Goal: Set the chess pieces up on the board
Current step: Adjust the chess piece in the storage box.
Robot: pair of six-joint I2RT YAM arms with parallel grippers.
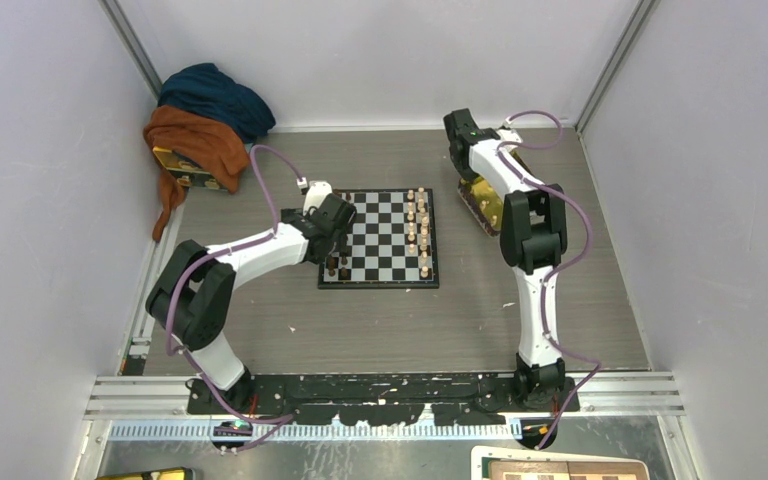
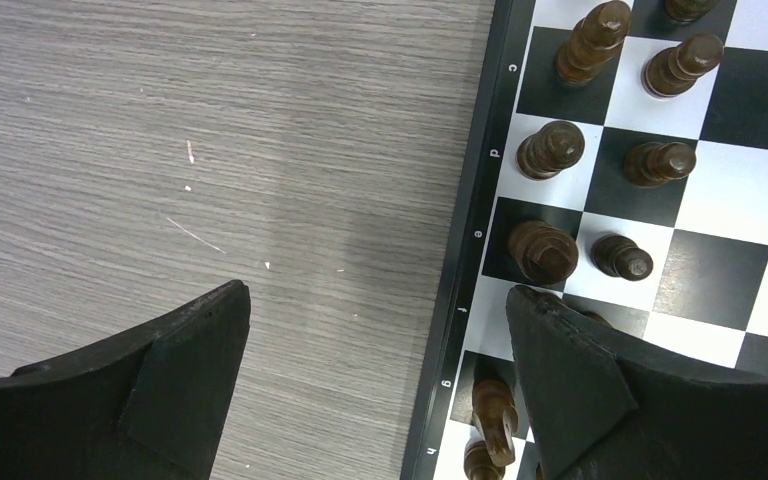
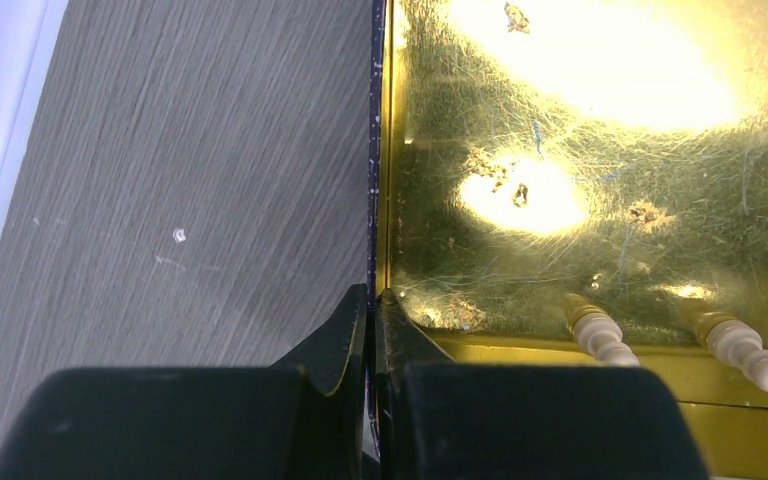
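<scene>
Plainly, the counter (image 1: 380, 320) holds the board (image 1: 380, 283) with chess pieces (image 1: 418, 228) ranked along its right side, two more standing in the tray (image 3: 580, 120), whose rim the pressed-together right end effector (image 3: 372, 300) meets, presumably fetching, while the left end effector (image 2: 375, 300) gapes empty.

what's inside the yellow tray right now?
Two light-tan chess pieces stand by the near wall of the yellow tray; elsewhere its visible floor shows only specks. The right hand, shut on the rim, hides the near corner, and the frame cuts off the tray's far side.
</scene>
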